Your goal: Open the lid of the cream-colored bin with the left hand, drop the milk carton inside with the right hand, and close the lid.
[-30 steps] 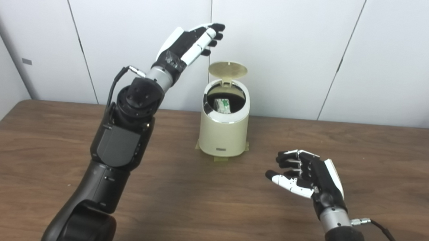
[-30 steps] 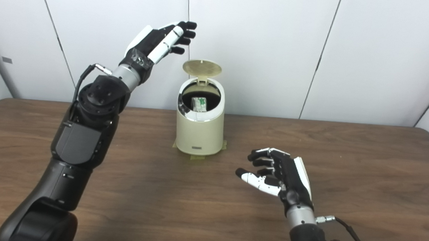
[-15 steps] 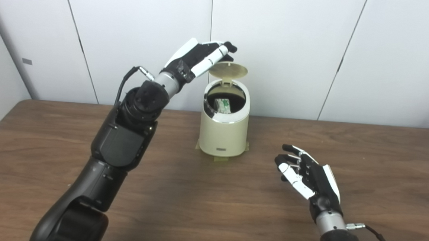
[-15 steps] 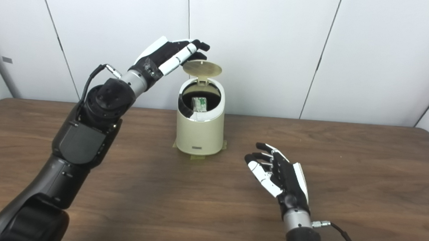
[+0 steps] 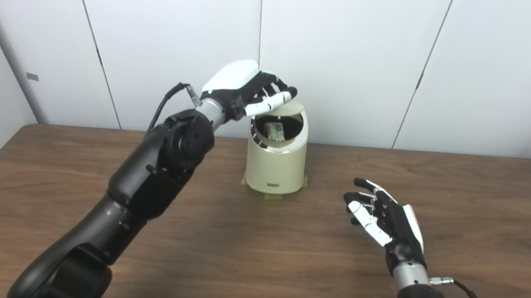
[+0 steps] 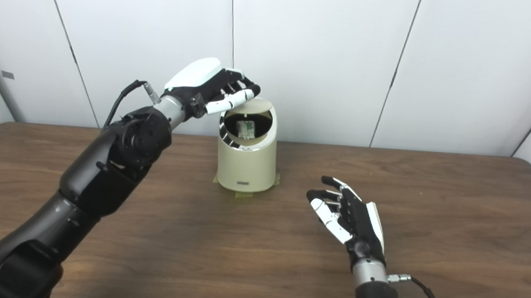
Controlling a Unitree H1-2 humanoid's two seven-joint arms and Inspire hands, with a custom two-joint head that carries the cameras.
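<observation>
Over the bin [image 5: 276,161], the lid [image 5: 295,107] is being pressed down by the left hand [image 5: 246,87], fingers loosely spread; carton [image 5: 275,130] already inside.

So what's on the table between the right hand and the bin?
Nothing: in both eye views only bare wooden table lies between the open right hand and the cream bin.
</observation>
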